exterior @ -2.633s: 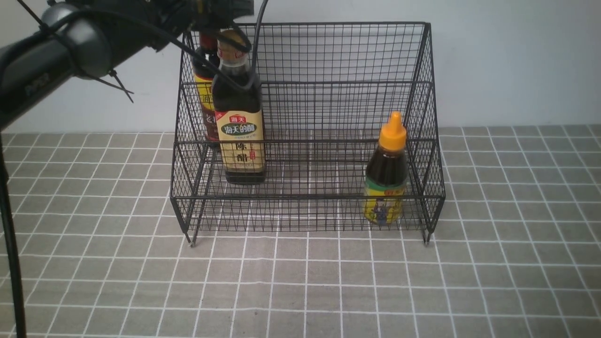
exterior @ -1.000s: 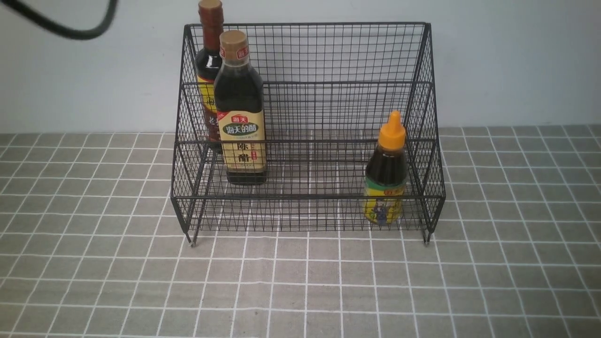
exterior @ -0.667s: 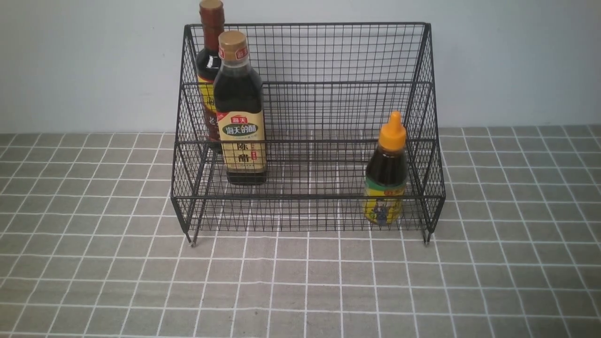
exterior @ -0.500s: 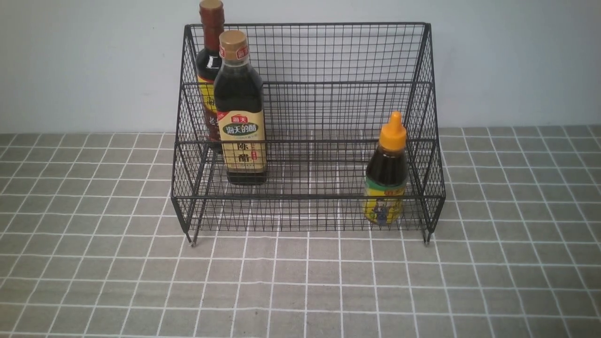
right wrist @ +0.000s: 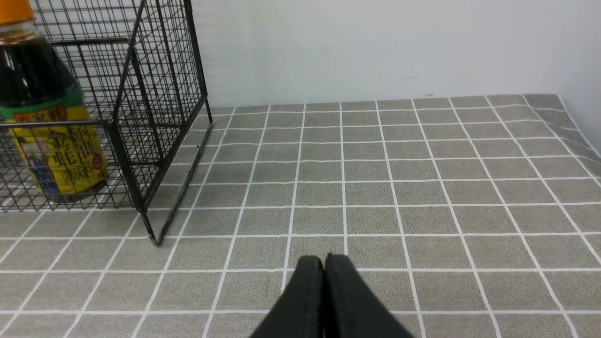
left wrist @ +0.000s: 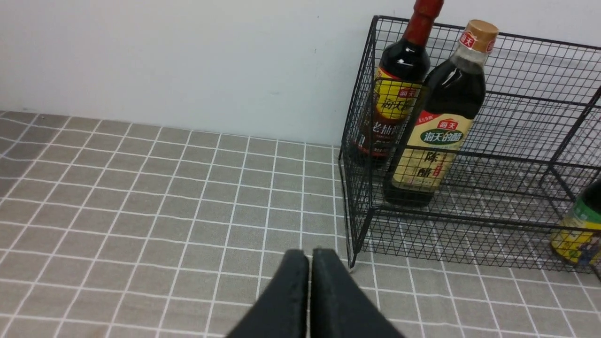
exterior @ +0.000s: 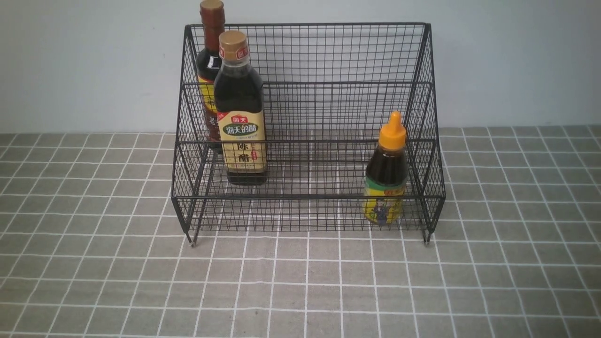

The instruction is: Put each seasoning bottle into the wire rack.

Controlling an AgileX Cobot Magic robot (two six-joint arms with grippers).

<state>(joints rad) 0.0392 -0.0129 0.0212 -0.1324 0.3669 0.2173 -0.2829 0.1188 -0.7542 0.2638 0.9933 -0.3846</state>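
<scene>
The black wire rack [exterior: 338, 56] stands at the back of the tiled table, against the wall. Three seasoning bottles stand upright in it: the gold-capped bottle [exterior: 240, 112] on the middle tier at left, the taller brown-capped bottle [exterior: 209, 51] behind it on the upper tier, and the small orange-nozzle squeeze bottle [exterior: 387, 173] on the lowest tier at right. Neither arm shows in the front view. My left gripper [left wrist: 310, 256] is shut and empty held well back from the rack. My right gripper [right wrist: 324, 263] is shut and empty, off to the rack's [right wrist: 141, 94] right.
A grey tiled cloth [exterior: 300, 286] covers the table, with a pale wall [exterior: 84, 65] close behind the rack. In the right wrist view the cloth's far right edge [right wrist: 577, 131] shows wrinkles.
The left arm, which hung over the rack's left bottles, has pulled out of the front view. All three bottles and the rack have stayed put.
</scene>
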